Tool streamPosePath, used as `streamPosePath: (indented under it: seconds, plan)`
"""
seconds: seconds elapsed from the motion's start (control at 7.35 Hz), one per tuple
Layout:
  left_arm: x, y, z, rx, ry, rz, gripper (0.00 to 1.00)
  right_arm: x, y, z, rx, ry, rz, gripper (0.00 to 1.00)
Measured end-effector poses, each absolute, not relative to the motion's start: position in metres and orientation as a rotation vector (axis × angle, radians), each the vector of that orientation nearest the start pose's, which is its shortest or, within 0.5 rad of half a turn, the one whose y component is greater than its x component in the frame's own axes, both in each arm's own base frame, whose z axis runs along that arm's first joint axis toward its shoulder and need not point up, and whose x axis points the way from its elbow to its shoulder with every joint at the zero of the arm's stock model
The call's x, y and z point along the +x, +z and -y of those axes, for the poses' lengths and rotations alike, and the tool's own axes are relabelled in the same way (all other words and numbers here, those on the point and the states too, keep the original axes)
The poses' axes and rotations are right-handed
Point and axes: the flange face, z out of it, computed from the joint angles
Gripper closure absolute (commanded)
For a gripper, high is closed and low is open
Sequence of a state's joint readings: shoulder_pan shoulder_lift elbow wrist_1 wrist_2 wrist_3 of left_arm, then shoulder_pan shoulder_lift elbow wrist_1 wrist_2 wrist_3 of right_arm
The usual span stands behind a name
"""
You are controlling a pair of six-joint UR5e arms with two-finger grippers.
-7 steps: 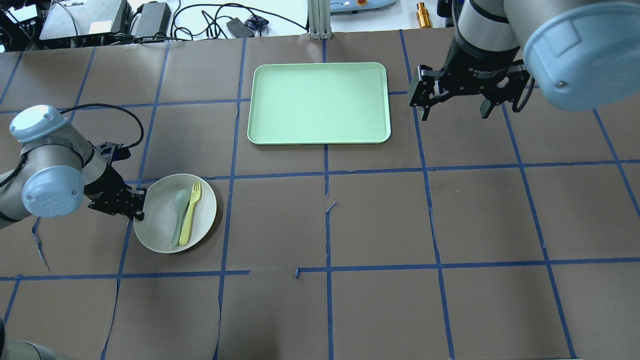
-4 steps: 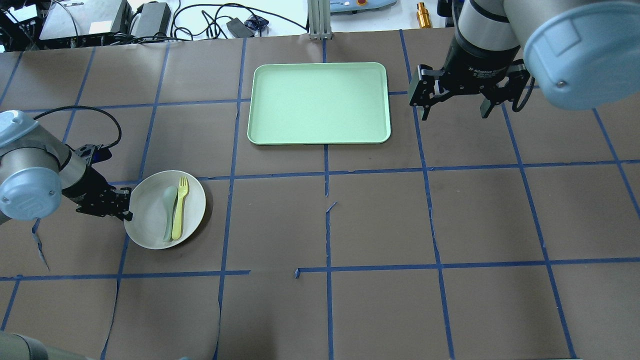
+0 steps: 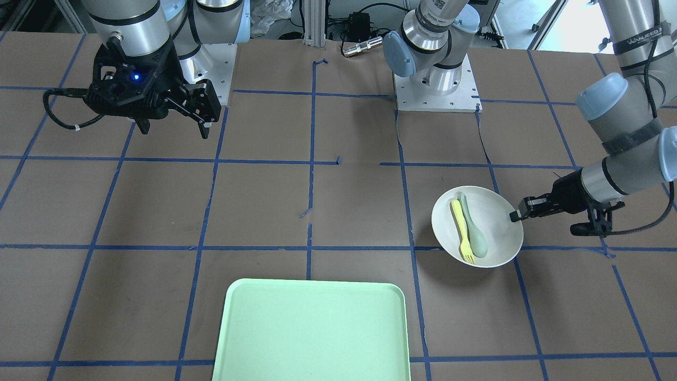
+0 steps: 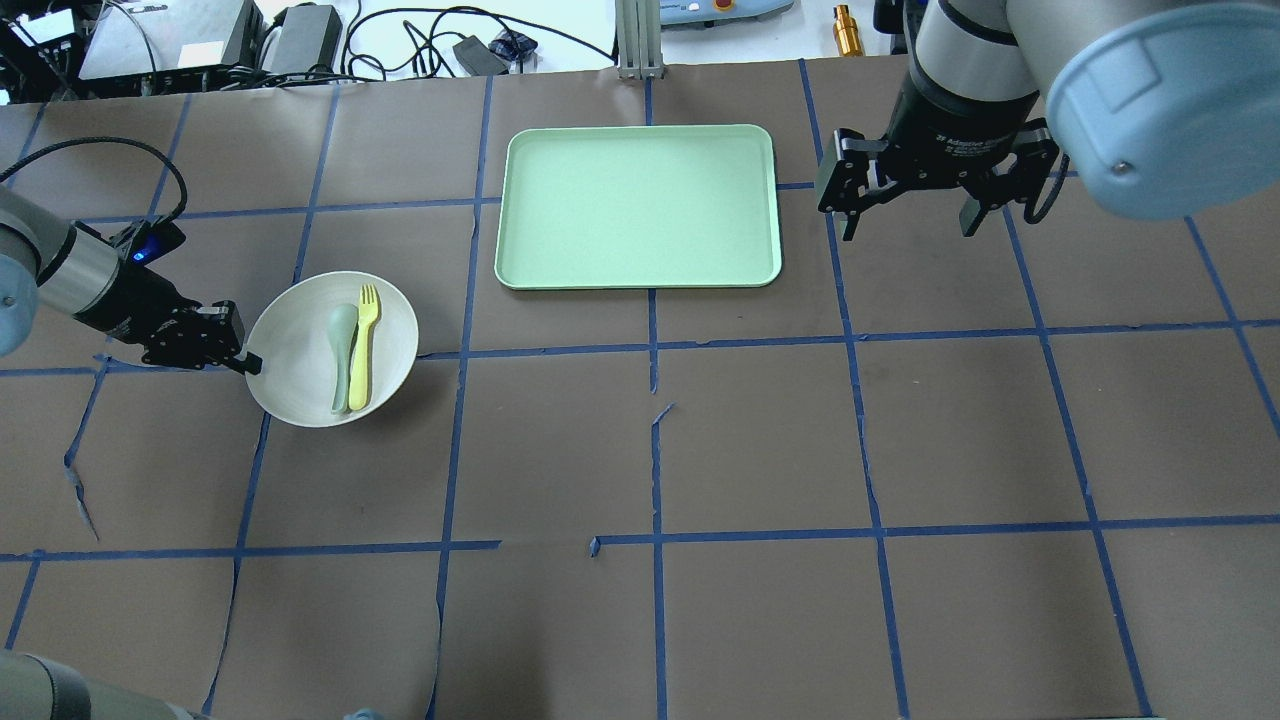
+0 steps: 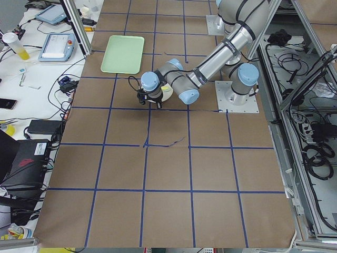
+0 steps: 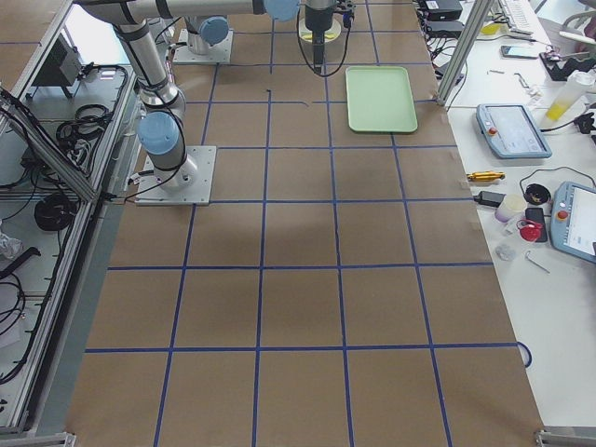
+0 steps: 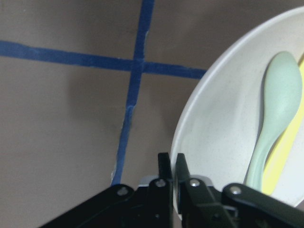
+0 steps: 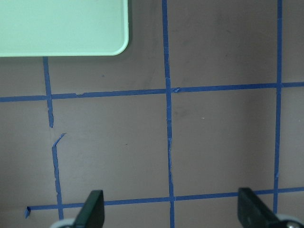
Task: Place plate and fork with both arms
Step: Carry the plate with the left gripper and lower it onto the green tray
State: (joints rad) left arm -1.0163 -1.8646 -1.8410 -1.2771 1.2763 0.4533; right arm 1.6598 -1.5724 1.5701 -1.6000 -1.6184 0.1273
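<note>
The off-white plate is at the table's left, held by its rim and lifted with a tilt; it also shows in the front view and the left wrist view. The yellow fork lies in it beside a grey-green spoon. My left gripper is shut on the plate's left rim; in the left wrist view its fingers pinch the rim. My right gripper hangs open and empty to the right of the tray, also in the front view.
The pale green rectangular tray lies at the far centre of the table, also in the front view and the right wrist view. Blue tape lines cross the brown table. Cables and devices lie past the far edge.
My left gripper has carried the plate with fork and spoon away from the table's near edge, toward the far side, and slightly left. The right arm has not moved.
</note>
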Motion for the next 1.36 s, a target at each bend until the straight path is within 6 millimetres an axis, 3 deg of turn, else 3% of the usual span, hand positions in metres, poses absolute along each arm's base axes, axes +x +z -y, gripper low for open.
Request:
streamPosePath:
  seconds: [0.14, 0.54, 0.95, 1.36]
  plan:
    - [0.117, 0.248, 0.548, -0.149, 0.115, -3.545, 1.0, 0.172, 0.492, 0.481, 0.062, -0.058, -3.184, 0.0]
    - [0.042, 0.256, 0.623, 0.097, 0.099, -3.544, 1.0, 0.172, 0.492, 0.481, 0.064, -0.057, -3.184, 0.0]
    - [-0.029, 0.242, 0.696, 0.039, 0.135, -3.543, 1.0, 0.172, 0.489, 0.48, 0.065, -0.05, -3.182, 0.0]
    - [-0.102, 0.233, 0.738, 0.0, 0.112, -3.598, 1.0, 0.172, 0.489, 0.48, 0.067, -0.047, -3.182, 0.0]
